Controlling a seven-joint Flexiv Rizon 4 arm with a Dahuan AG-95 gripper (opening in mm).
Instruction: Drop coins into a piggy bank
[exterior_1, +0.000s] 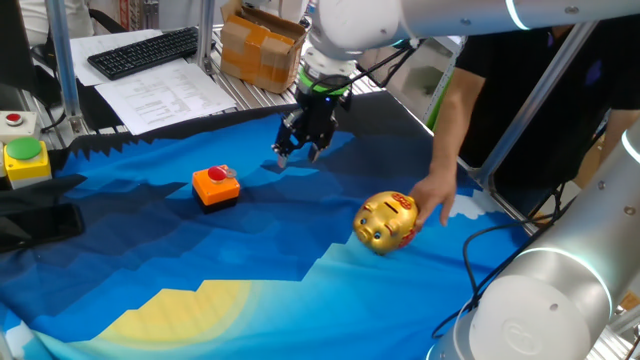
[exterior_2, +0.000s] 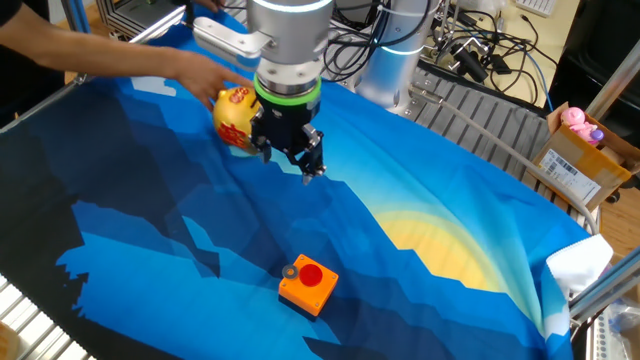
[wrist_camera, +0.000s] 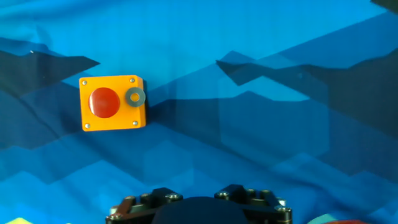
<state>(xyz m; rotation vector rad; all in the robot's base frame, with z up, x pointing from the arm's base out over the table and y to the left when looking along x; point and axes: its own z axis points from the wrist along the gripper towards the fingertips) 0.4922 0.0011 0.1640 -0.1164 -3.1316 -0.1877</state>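
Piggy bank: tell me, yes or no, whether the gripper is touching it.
No. The gripper hangs above the blue cloth, well apart from the piggy bank, which a person's hand touches.

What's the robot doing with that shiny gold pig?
Nothing yet. A person's hand is touching the gold piggy bank on the blue cloth. The robot's gripper hangs above the cloth, holding nothing, between the pig and the orange block. A red push button and a small grey disc are on top of that block.
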